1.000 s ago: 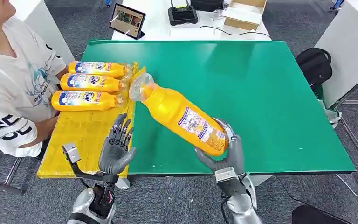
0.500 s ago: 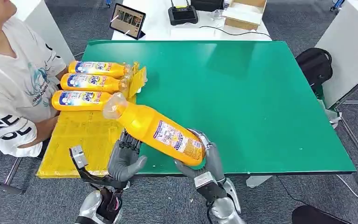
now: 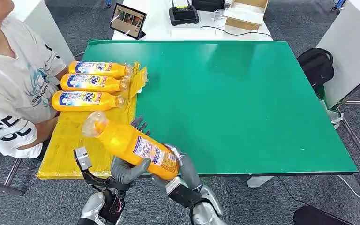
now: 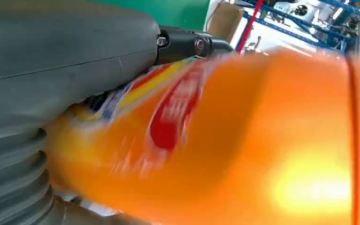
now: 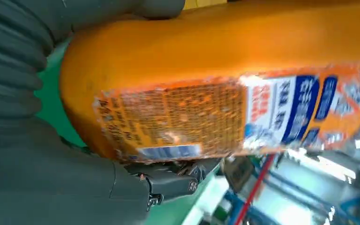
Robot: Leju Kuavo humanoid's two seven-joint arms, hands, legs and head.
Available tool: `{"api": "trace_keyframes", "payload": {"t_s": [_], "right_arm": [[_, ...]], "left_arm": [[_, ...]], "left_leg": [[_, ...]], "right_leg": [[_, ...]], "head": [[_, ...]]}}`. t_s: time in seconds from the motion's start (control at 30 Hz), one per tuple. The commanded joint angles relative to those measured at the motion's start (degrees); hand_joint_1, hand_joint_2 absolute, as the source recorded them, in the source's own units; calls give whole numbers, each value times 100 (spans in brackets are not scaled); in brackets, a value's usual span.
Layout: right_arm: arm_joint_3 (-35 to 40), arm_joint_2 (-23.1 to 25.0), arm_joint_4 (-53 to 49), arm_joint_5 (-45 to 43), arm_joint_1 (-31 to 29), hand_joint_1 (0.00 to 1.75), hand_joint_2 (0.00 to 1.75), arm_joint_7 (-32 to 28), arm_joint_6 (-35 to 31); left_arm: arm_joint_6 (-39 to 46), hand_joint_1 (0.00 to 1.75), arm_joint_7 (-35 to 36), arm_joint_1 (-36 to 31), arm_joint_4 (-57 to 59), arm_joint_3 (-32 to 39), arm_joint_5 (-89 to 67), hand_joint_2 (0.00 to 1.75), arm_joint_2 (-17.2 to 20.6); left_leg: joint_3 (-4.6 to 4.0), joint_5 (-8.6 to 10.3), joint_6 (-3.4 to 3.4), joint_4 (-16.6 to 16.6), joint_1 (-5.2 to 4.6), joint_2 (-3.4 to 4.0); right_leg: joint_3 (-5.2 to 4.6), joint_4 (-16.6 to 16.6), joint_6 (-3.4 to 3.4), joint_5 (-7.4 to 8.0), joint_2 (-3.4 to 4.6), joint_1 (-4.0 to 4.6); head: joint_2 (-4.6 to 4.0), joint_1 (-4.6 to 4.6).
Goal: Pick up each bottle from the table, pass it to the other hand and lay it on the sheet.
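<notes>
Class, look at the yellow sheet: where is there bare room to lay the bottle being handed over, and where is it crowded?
The yellow sheet is bare on its near half, between the nearest of the three laid bottles and the sheet's front edge. Its far half is crowded with those bottles, side by side. The held bottle hangs over the sheet's near right edge, between the left hand and right hand.

Bright even light from above; soft glare on the green table [image 3: 243,84]; the orange bottle [image 4: 243,140] is strongly blurred, with a glare spot
</notes>
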Motion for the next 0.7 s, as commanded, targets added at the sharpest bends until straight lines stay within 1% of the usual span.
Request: {"api": "trace_keyframes", "payload": {"t_s": [0.03, 0.13, 0.23, 0.27, 0.3, 0.33, 0.37, 0.43, 0.47, 0.53, 0.57, 0.7], "right_arm": [[478, 12, 1070, 138, -304, 175, 175, 133, 109], [515, 51, 1156, 163, -331, 175, 175, 124, 83], [514, 61, 1144, 144, -342, 175, 175, 120, 98], [508, 60, 1133, 131, -335, 175, 175, 129, 104], [508, 60, 1133, 131, -335, 175, 175, 129, 104], [504, 56, 1122, 121, -328, 175, 175, 132, 111], [504, 56, 1122, 115, -326, 175, 175, 132, 118], [497, 57, 1119, 99, -322, 175, 175, 139, 125], [497, 57, 1119, 99, -322, 175, 175, 139, 125], [497, 57, 1119, 99, -322, 175, 175, 139, 125], [497, 57, 1119, 99, -322, 175, 175, 139, 125], [497, 57, 1119, 99, -322, 175, 175, 139, 125]], "left_arm": [[61, 0, -18, -211, 440, -90, -194, 175, 59], [91, 0, 0, -240, 520, -96, -244, 175, 59], [243, 0, 4, -279, 611, -67, -365, 175, 63], [312, 30, 1, -293, 629, -47, -406, 175, 61], [312, 30, 1, -293, 629, -47, -406, 175, 61], [343, 150, 3, -295, 630, -34, -425, 175, 58], [370, 175, 1, -294, 630, -20, -468, 175, 53], [430, 175, -12, -289, 623, 4, -523, 175, 46], [430, 175, -12, -289, 623, 4, -523, 175, 46], [430, 175, -12, -289, 623, 4, -523, 175, 46], [430, 175, -12, -289, 623, 4, -523, 175, 46], [430, 175, -12, -289, 623, 4, -523, 175, 46]], "left_leg": [[43, -11, 7, -10, 1, 4], [17, -3, 3, -6, 1, 2], [39, -10, 7, -8, 3, 2], [34, -9, 6, -8, 1, 3], [27, -6, 6, -7, 0, -1], [17, -3, 4, -6, 0, -1], [30, -7, 6, -8, 0, 0], [17, -3, 4, -6, 0, -1], [33, -9, 7, -7, 1, -1], [15, -3, 4, -5, 1, -1], [29, -8, 6, -7, 0, 1], [23, -5, 5, -7, 0, -2]], "right_leg": [[43, -11, -18, -9, -3, 6], [17, -7, -9, -2, -3, 4], [39, -10, -18, -10, -6, 7], [32, -8, -16, -8, -4, 5], [26, -8, -13, -6, -7, 4], [16, -6, -9, -4, -6, 3], [29, -7, -14, -8, -7, 4], [16, -5, -9, -4, -6, 2], [33, -8, -15, -10, -8, 5], [15, -5, -9, -4, -6, 3], [28, -6, -14, -8, -6, 4], [22, -6, -12, -6, -8, 3]], "head": [[0, 0], [0, -4], [0, -2], [0, -2], [0, 0], [0, -2], [0, -2], [0, 0], [0, 0], [0, 0], [0, 0], [0, 0]]}}
